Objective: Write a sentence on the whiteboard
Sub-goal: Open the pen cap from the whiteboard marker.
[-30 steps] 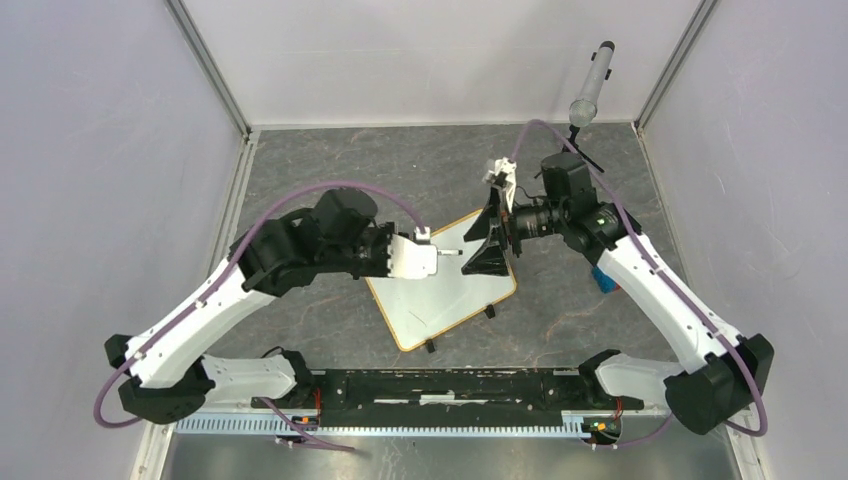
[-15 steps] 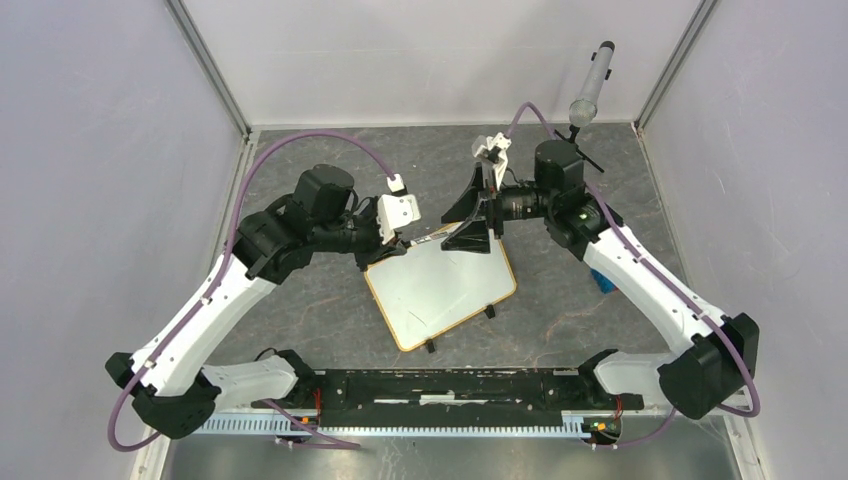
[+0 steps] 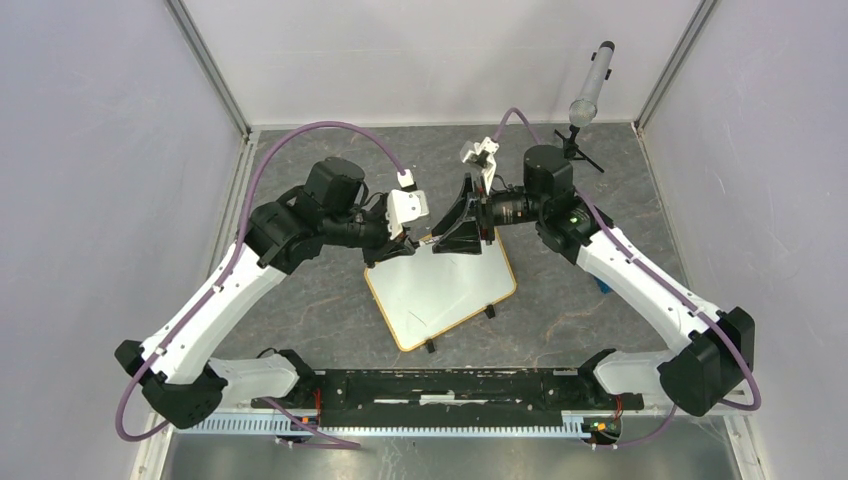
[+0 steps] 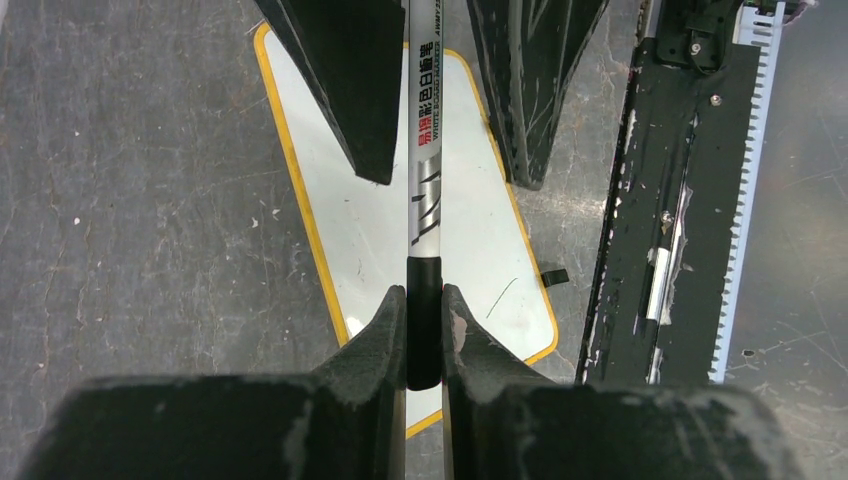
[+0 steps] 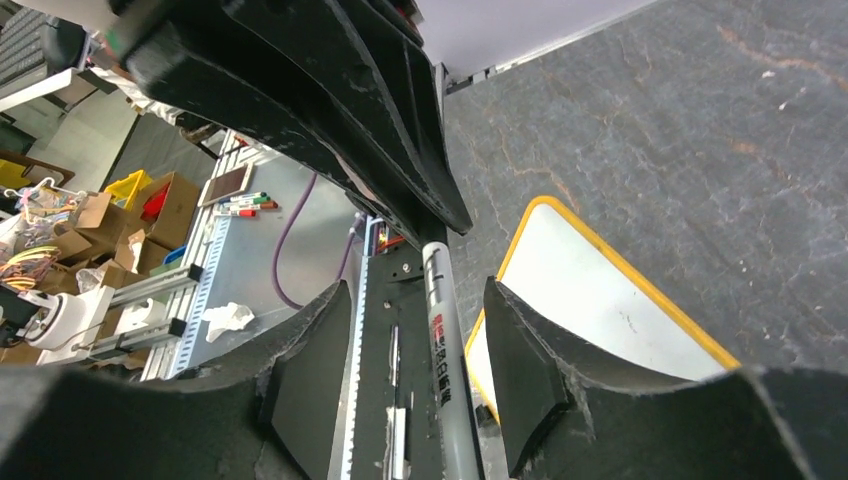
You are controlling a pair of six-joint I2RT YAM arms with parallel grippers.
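Note:
The whiteboard [image 3: 440,290] lies flat on the grey table, white with an orange-tan frame; it also shows in the left wrist view [image 4: 350,220] and the right wrist view [image 5: 600,300]. My left gripper [image 3: 413,242] [image 4: 424,295] is shut on the black end of a grey whiteboard marker [image 4: 424,180], held above the board's far edge. The marker [image 5: 445,340] points at my right gripper [image 3: 447,235] [image 5: 418,285]. That gripper is open, with one finger on each side of the marker's barrel and a gap on both sides.
A grey cylinder on a small black stand [image 3: 590,85] is at the back right corner. A blue object [image 3: 603,282] lies by the right arm. A black rail [image 3: 450,385] runs along the near edge. Walls close the table on three sides.
My left gripper turned with the marker, staying above the board's far edge. My right gripper moved left, and its open fingers now straddle the marker.

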